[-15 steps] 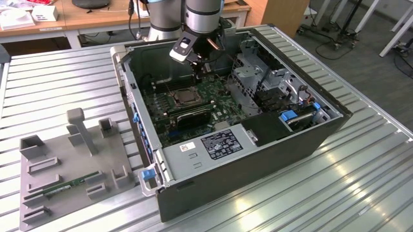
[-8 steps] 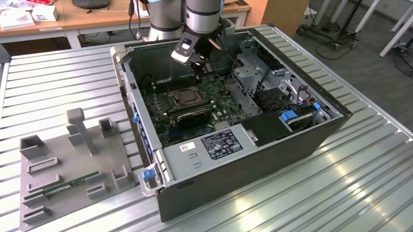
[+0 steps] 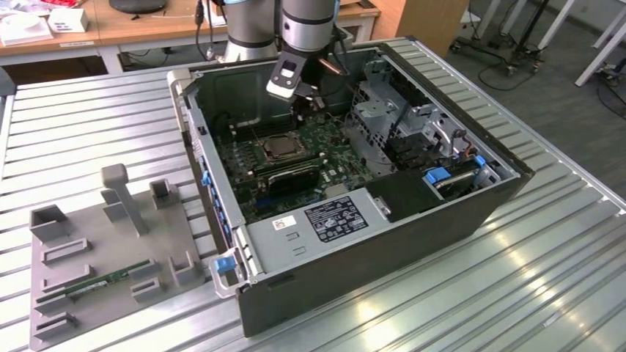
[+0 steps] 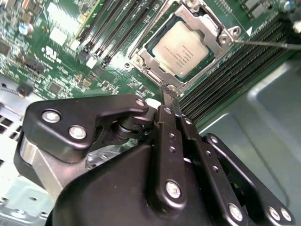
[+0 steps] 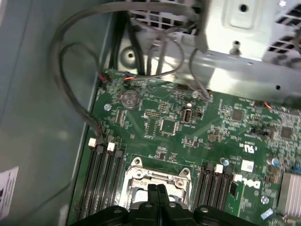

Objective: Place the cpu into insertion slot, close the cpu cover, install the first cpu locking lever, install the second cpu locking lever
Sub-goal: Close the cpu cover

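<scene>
The cpu, a silvery square chip, lies in its socket on the green motherboard. The cpu cover, a silver frame, lies flat around it. A thin lever rod sticks out from one socket corner. My gripper is shut with nothing between its black fingers, and its tip hangs just off the socket's edge. In the first wrist view the gripper stands in front of the cover. The exterior view shows the gripper inside the open computer case, above and behind the cpu.
The case lies open on a ribbed metal table. Drive cages and loose cables crowd the board's edges, and memory slots flank the socket. A grey fixture holding a memory stick sits at the exterior view's left.
</scene>
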Controlling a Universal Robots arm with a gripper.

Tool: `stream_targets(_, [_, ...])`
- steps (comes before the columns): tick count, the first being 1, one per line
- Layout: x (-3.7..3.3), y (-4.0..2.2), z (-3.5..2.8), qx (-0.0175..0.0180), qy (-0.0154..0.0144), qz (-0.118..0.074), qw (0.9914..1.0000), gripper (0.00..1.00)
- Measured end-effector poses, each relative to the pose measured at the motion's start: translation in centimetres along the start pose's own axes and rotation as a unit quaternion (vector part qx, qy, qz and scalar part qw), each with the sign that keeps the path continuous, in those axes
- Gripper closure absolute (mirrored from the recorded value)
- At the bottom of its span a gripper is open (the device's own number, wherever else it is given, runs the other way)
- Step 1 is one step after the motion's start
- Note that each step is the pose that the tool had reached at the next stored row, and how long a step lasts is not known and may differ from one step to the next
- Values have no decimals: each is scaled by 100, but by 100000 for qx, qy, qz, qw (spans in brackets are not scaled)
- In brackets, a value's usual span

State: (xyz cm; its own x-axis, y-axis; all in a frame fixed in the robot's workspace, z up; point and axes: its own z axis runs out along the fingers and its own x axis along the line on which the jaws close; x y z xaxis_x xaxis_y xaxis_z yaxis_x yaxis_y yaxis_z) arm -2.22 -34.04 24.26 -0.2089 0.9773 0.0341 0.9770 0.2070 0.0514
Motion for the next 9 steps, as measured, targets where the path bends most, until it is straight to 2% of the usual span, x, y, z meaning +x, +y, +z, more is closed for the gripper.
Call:
stream_targets(3, [0, 0, 4, 99, 141, -2773, 99961, 89])
stream_targets(5, [0, -1, 7, 158, 234, -4564, 99895, 89])
stream_targets(7, [0, -1, 9, 220, 327, -6360, 99797, 89])
stream_targets(9, [0, -1, 12, 285, 424, -8207, 99661, 89])
